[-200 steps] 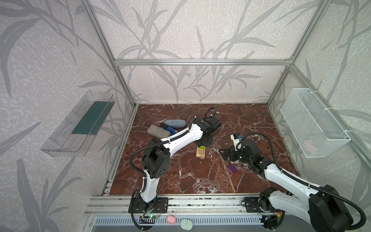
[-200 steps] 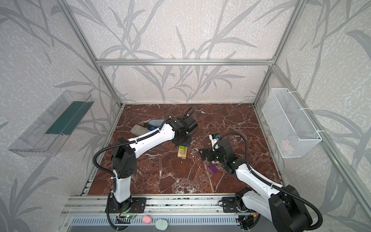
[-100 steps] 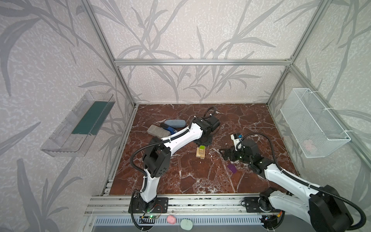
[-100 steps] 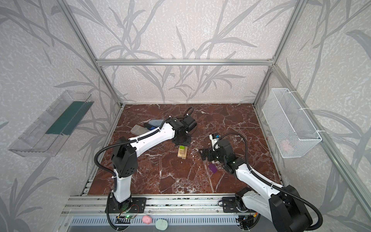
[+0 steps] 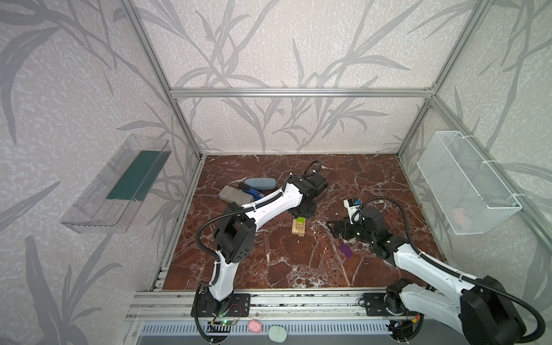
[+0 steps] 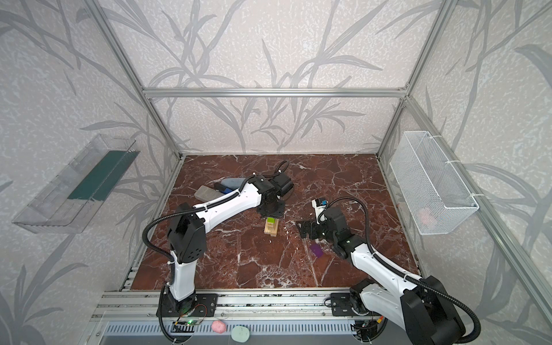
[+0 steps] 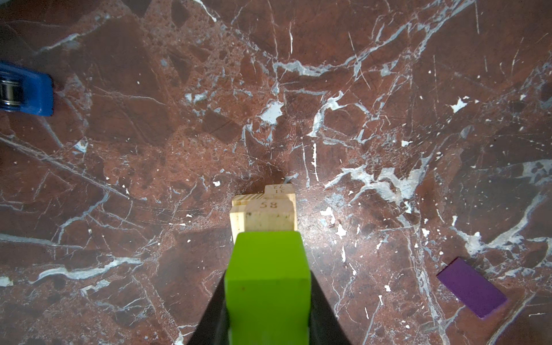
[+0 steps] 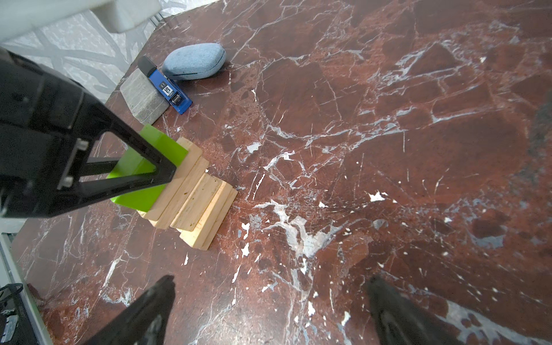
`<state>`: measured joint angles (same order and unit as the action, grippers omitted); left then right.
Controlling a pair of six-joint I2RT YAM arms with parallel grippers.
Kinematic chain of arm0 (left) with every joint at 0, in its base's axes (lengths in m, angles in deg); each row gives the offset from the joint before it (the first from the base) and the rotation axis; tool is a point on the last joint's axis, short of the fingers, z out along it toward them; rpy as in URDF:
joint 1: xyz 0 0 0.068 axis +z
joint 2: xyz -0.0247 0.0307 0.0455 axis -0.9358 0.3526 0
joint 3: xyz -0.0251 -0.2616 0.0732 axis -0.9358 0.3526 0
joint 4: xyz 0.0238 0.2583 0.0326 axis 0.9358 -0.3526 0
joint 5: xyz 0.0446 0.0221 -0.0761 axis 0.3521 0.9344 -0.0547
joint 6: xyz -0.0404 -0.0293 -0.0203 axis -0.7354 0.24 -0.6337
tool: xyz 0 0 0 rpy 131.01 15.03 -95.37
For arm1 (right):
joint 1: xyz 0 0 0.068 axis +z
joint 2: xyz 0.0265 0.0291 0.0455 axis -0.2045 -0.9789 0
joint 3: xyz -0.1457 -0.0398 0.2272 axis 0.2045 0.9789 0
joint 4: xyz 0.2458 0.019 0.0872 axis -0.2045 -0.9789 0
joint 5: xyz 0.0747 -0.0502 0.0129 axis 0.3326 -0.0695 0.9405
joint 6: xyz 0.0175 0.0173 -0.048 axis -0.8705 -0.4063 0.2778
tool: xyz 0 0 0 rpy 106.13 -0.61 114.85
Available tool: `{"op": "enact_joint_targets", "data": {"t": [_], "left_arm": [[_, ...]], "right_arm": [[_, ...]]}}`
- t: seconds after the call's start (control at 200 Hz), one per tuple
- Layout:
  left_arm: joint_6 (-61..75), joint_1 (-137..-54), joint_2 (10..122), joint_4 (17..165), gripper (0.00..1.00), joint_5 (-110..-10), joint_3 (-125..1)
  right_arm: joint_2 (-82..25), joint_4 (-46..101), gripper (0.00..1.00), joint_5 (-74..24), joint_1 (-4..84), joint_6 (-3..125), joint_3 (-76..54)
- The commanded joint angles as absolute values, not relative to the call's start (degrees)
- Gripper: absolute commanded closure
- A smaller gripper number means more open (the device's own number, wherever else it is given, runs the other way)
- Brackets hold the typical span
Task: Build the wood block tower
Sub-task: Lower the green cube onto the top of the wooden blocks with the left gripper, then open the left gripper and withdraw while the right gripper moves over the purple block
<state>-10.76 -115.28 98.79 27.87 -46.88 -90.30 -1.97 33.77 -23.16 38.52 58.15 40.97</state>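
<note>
Bright, even light; top views sharp, bent at the edges.
Soft shadows on the surface [image 5: 283, 263]; left wrist view darkens toward corners; right claw [image 8: 270, 280] fingertips close to lens, blurred.

Tabletop [image 8: 388, 119] is finished like polished red-brown marble, slight sheen. Bare matt wood grain is seen on the tower [image 8: 194, 194]; the green brick [image 7: 265, 283] is painted smooth, the purple brick [image 7: 472, 291] matt. The blue-grey case [image 8: 194, 61] is covered in something cloth-like.
</note>
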Motion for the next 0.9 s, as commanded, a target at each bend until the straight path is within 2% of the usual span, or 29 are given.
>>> {"op": "enact_joint_targets", "data": {"t": [0.0, 0.15, 0.55, 0.895], "left_arm": [[-9.96, -114.89, 99.89, 25.61, 0.73, -46.47, -92.16], [-9.97, -114.79, 99.88, 25.35, 0.67, -46.21, -92.26], [-10.09, -114.79, 99.04, 25.1, 0.59, -46.29, -92.35], [-9.93, -114.79, 94.99, 25.11, 0.44, -45.28, -92.52]], "right_arm": [[-1.01, 34.93, 0.01, -23.9, 38.43, 58.66, 41.57], [-1.01, 34.85, 0.01, -23.98, 38.41, 58.64, 41.57], [-0.92, 34.85, 0.01, -23.99, 38.37, 58.75, 41.57], [-1.8, 31.51, 0.01, -26.53, 38.23, 59.35, 40.22]]}}
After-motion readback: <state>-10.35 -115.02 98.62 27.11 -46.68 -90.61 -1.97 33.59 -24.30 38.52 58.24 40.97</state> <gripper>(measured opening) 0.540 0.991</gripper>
